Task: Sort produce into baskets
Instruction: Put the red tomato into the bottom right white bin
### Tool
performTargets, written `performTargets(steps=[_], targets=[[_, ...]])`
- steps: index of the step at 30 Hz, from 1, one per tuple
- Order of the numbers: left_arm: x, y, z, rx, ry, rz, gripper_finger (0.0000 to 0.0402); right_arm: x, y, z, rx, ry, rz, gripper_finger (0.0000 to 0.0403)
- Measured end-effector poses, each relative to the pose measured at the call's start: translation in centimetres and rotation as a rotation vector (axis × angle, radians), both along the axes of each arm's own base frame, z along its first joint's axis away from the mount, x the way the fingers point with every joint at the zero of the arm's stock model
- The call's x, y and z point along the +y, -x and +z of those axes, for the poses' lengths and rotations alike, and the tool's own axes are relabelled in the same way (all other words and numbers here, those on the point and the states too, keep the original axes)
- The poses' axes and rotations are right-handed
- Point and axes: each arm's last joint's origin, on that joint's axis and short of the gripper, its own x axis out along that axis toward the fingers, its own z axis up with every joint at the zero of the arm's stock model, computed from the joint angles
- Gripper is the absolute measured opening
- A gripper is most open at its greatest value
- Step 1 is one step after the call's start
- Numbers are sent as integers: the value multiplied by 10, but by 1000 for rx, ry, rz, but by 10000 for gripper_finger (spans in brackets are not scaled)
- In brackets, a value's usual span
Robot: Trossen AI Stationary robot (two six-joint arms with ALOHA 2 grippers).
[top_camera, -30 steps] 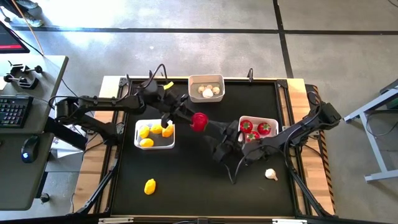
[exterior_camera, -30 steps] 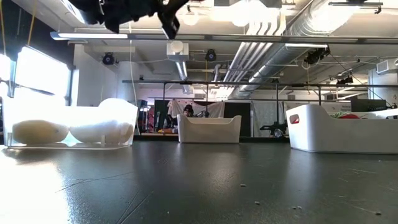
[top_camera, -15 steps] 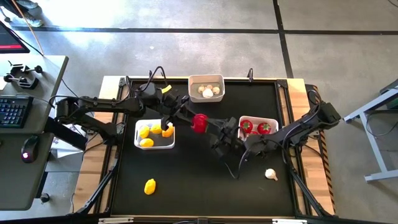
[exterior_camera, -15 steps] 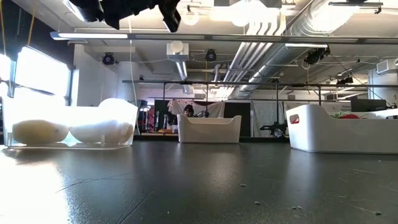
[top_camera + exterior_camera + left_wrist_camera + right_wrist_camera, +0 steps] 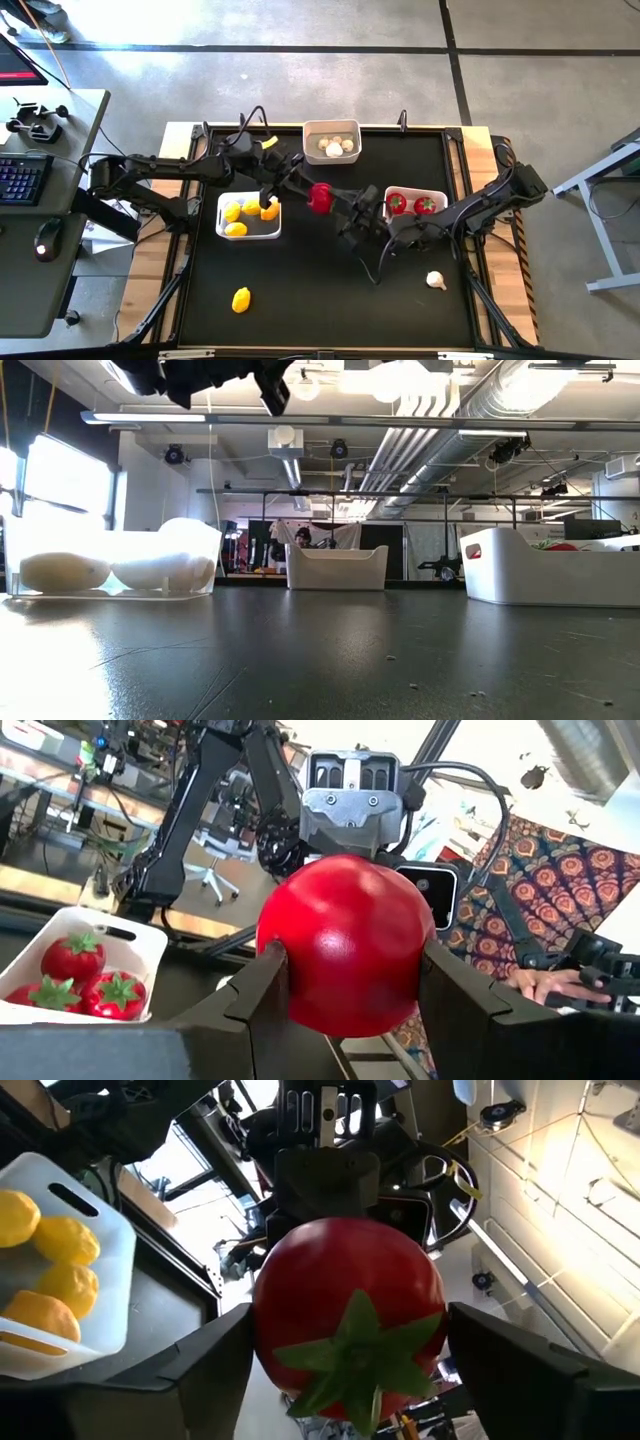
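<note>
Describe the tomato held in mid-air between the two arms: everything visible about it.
The tomato is a glossy red, round toy piece, plastic-looking, with a green star-shaped leafy top facing the right arm. The left pincer is clamped on its sides, holding it above the dark table between the lemon basket and the tomato basket. The right pincer brackets it with fingers spread, not visibly touching. Nothing else contacts it.

This is a robotics lab or workshop. Bare ducts [image 5: 440, 445] and strip lights run under an open ceiling, the concrete floor [image 5: 300, 80] carries dark tape lines, and a desk [image 5: 45, 215] beside the robot table [image 5: 300, 290] holds a keyboard [image 5: 22, 180] and mouse [image 5: 42, 240]. An office chair [image 5: 218, 855] stands among more benches.
</note>
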Motion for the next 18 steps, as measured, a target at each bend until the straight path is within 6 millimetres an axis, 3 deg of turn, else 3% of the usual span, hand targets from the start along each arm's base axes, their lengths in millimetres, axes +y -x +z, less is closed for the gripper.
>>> performTargets(steps=[6,18], targets=[[0,0,-4,26,-22,16,168,0,0,-2,-6,-32,-2,275],[10,0,-6,-17,-213,185,258,0,-2,6,-38,-201,-175,261]])
